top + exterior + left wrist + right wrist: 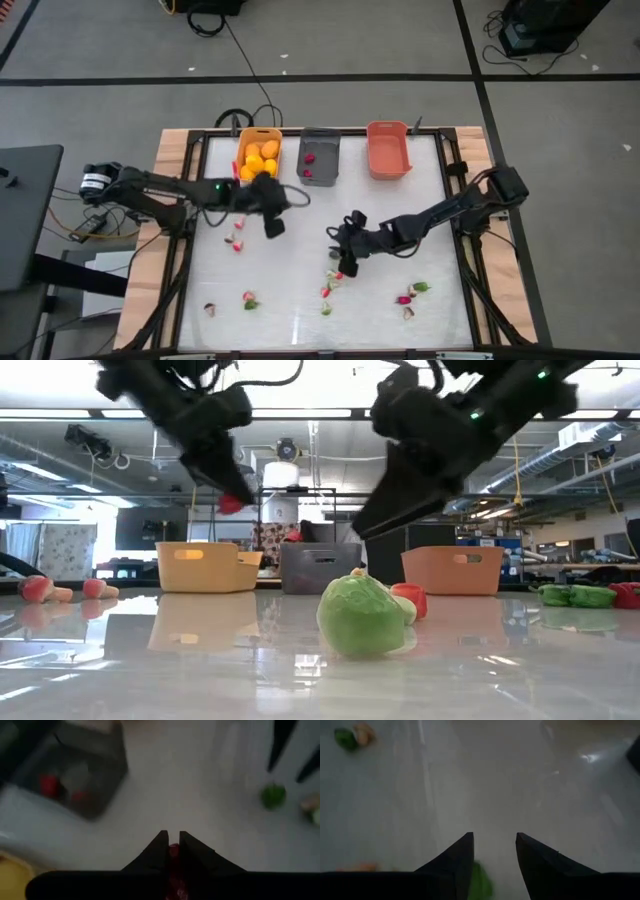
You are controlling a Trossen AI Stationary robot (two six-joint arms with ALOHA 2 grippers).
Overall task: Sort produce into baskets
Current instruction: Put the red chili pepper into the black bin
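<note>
The small red piece (173, 851) sat pinched between your left pincer (272, 226)'s tips, lifted off the worktop (300, 300) just short of the dark grey basket (319, 156), which already held red bits. The yellow-orange basket (259, 158) beside it was full of orange fruit; the salmon basket (388, 150) looked empty. Your right pincer (340, 243) hovered mid-table with its fingers apart and nothing between them, a green piece (479, 882) just below it. The risk I'd flag: the red piece was held only at the very tips — a quick swing could shake it loose short of the grey bin. And the two arms stood near each other — watch for a clash.
</note>
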